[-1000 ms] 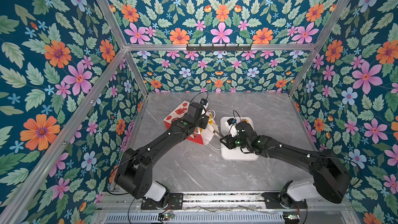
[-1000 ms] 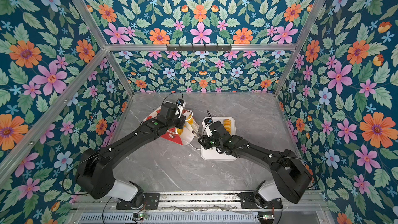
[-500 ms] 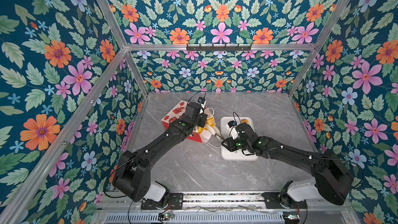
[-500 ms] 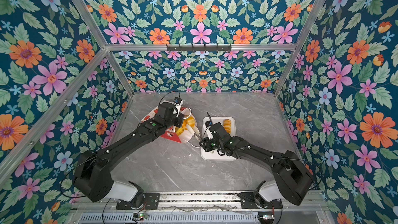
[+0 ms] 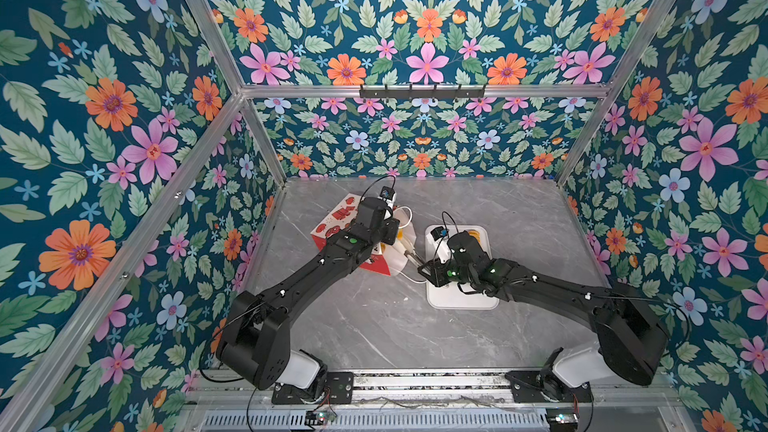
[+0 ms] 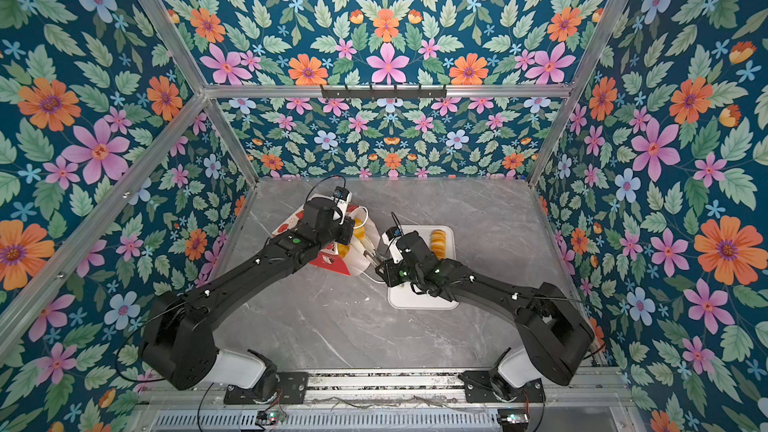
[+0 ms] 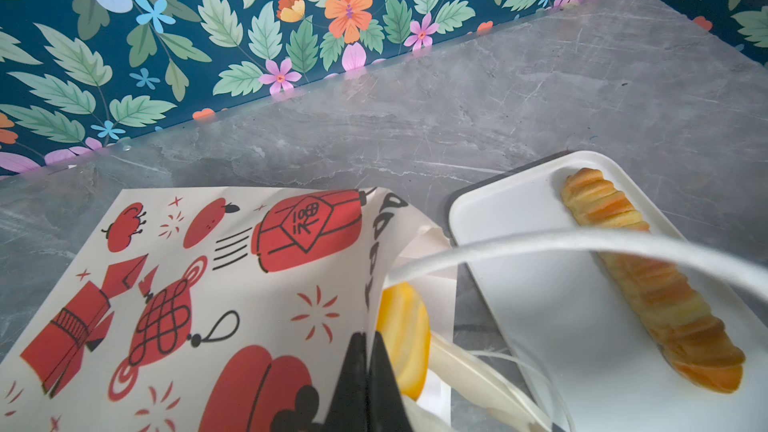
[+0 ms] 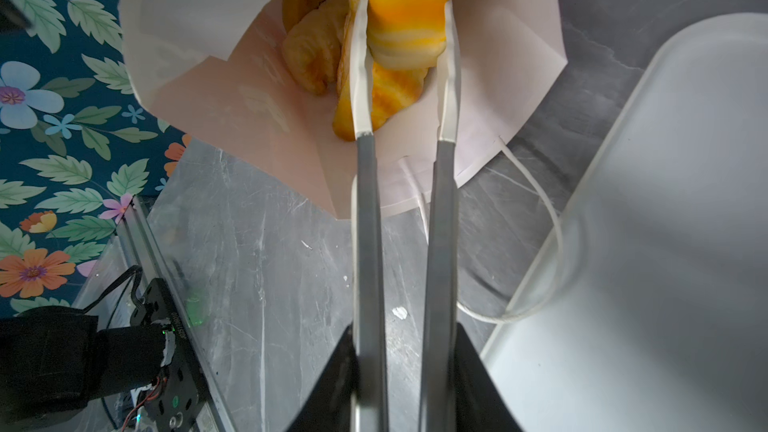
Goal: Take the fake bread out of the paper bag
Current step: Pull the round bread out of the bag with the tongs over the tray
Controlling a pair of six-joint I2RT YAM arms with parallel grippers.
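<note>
Fake bread (image 8: 316, 56) status: one twisted loaf (image 7: 648, 284) is out, on the white tray (image 5: 461, 301) just beside the mouth of the paper bag (image 5: 338, 222). The bag lies on its side on the tabletop (image 5: 374, 326).

Right end effector (image 8: 406, 2) holds tongs that reach into the bag mouth and are clamped on a striped yellow-orange piece (image 8: 409, 22), not yet clear of the bag. At least two more pieces sit deeper inside the bag, so I'd judge this under halfway.

Left end effector (image 7: 365, 361) is pinched together on the bag's upper rim, apparently holding the mouth open.

In the way: a cord handle (image 8: 540, 218) trails on the tabletop between bag and tray, and a second handle (image 7: 582, 243) arcs over the bag mouth. Either could snag on withdrawal.
</note>
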